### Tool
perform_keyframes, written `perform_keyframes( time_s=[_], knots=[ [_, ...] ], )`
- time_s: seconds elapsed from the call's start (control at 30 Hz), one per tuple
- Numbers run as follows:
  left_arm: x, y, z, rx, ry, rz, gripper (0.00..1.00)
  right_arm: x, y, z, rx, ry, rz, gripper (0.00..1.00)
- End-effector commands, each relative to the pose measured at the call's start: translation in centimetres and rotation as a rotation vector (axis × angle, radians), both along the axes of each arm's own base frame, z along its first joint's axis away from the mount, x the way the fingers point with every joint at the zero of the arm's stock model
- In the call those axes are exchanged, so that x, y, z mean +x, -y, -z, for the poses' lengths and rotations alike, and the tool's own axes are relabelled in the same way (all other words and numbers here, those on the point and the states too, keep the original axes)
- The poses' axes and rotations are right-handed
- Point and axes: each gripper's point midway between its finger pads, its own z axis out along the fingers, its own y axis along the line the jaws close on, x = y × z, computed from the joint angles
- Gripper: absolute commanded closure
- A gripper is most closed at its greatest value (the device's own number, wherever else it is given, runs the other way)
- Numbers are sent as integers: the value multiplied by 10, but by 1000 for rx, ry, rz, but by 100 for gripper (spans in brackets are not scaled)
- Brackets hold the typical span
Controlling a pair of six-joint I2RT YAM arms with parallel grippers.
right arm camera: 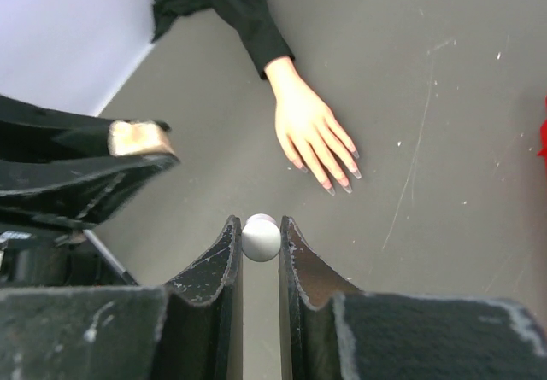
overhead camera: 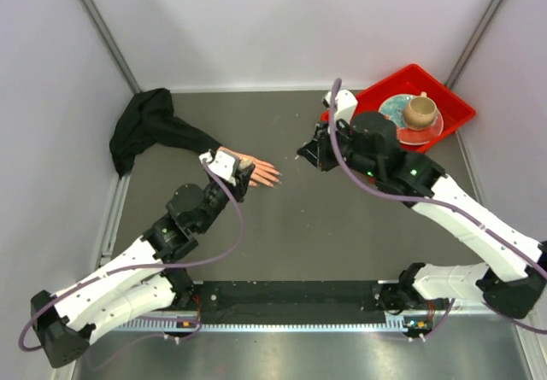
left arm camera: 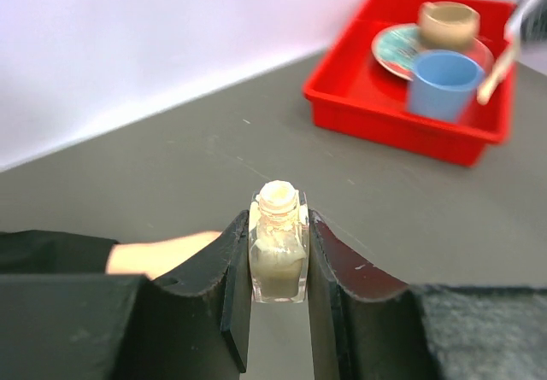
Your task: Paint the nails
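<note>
light: bright, even | shadows: faint, soft | focus: red tray (left arm camera: 385, 128) blurred in left wrist view

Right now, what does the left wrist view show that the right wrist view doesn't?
Only left wrist: the blue cup and the tan cup on a plate, in the red tray, and the left tool up close.
Only right wrist: the nails, dark-tipped on spread fingers, and the white cap clamped in the right tool.
Both: the mannequin hand, its black sleeve, the uncapped bottle gripped in the left tool, and the grey table.
</note>
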Motion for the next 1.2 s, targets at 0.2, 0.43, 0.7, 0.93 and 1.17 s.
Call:
perform_keyframes(
  time_s=[0.2, 0.43, 0.7, 0.93, 1.17],
  knots=[
    [60, -18, -15, -229, 93, -142, 100, 47, -29, 36, 77, 4, 26, 100],
    [95, -25, 0, -304, 102, -181, 100, 72, -41, 87, 58, -4, 57, 100],
    [136, -14, 34, -346, 99, -159, 100, 102, -57, 131, -5, 27, 44, 100],
    [139, 8, 58, -345, 165, 5, 100, 104, -55, 170, -10, 25, 55, 100],
    [133, 18, 81, -288, 162, 100, 100, 124, -54, 192, 14, 5, 97, 100]
  ],
)
